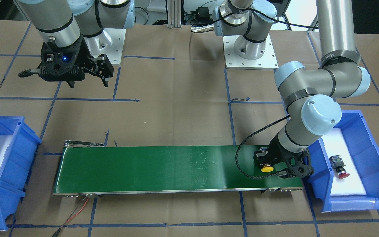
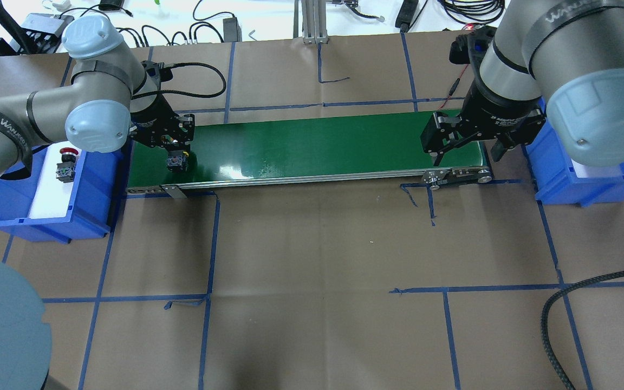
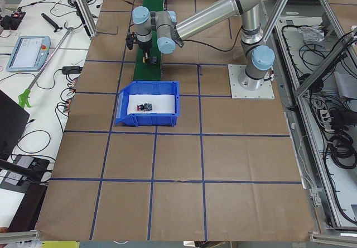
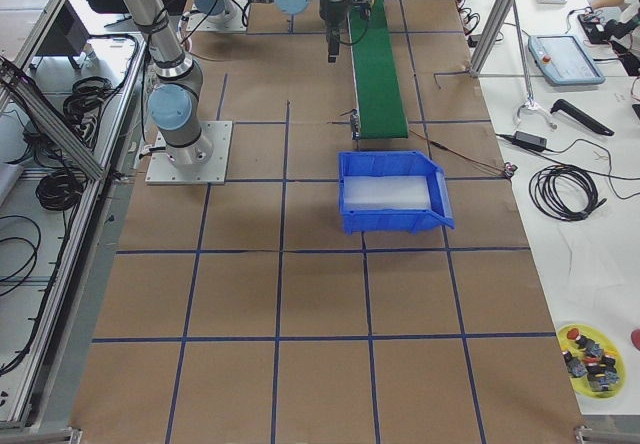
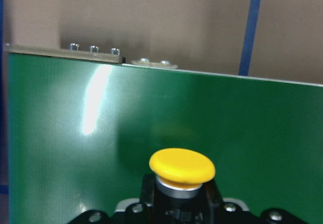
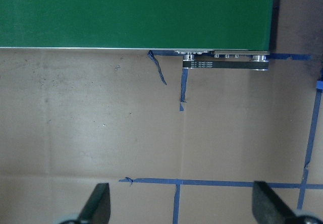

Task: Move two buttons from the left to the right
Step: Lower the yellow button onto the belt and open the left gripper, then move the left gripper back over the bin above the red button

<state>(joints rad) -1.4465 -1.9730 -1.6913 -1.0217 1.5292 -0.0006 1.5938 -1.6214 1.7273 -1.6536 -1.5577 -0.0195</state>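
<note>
The yellow button [image 1: 267,169] [image 2: 177,161] [image 5: 182,166] is low over the green conveyor belt [image 1: 163,168] [image 2: 317,146], at the end by the robot's left side. My left gripper [image 1: 270,166] [image 2: 177,157] is shut on its black body, with the yellow cap sticking out past the fingers. The red button [image 1: 339,167] [image 2: 66,164] [image 3: 146,106] lies on white foam in the blue bin [image 1: 373,154] [image 2: 46,222] beside that end. My right gripper [image 1: 66,77] [image 2: 466,154] [image 6: 189,211] hangs open and holds nothing above the belt's other end.
A second blue bin [image 1: 12,164] [image 2: 561,179] [image 4: 390,159] with white foam stands past the belt's right end. Blue tape lines cross the brown table cover. A yellow dish [image 4: 590,359] of spare parts sits on the side table. A black cable [image 2: 561,309] loops at the near right.
</note>
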